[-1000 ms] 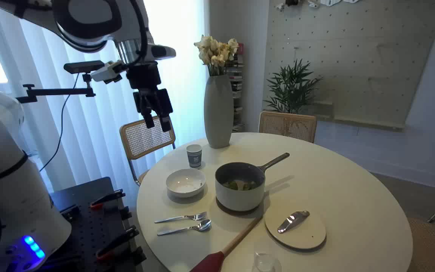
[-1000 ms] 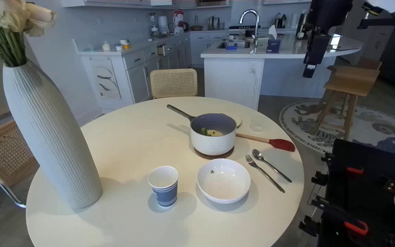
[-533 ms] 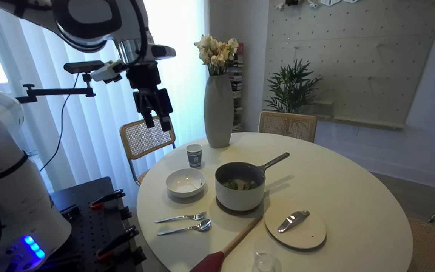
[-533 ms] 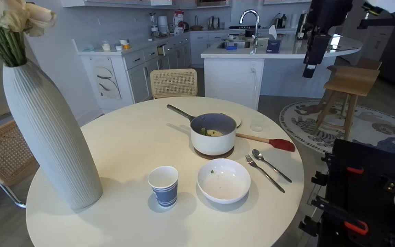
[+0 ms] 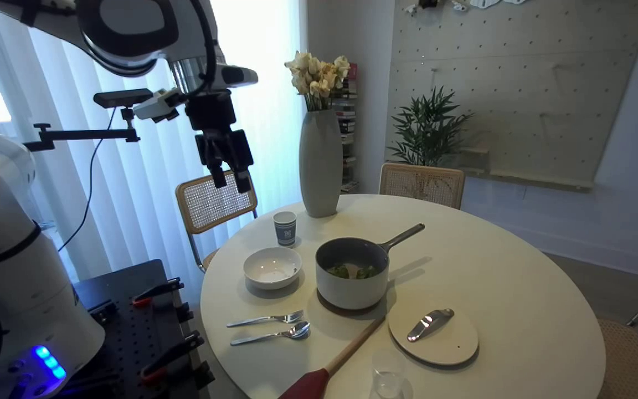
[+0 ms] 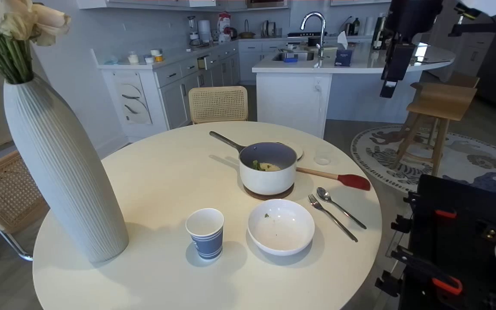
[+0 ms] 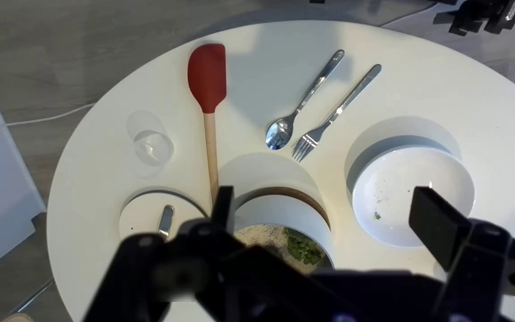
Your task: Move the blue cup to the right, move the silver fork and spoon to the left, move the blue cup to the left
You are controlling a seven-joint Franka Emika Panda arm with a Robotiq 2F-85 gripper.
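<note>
- Gripper [image 5: 231,182]: jaws apart, holding nothing.
- Blue-banded cup [image 6: 206,237], lower than it: probably paper, light, crushable; squeeze gently mid-wall.
- Fork [image 7: 339,109] and spoon [image 7: 306,99], also lower: likely stiff, slippery; pinch mid-handle.

Lighting and image quality: strong backlight, dim surroundings
Light entering through the pale translucent vertical-panel curtain [image 5: 147,199] clips to white. The round cream-white table [image 5: 502,277] shows soft shadows, doubled beside the dark grey pot handle [image 5: 405,236]. In an exterior view, the tall white ribbed vase [image 6: 65,172] slants with edge distortion; in the wrist view, near parts of the black two-fingered gripper [image 7: 323,208] blur
</note>
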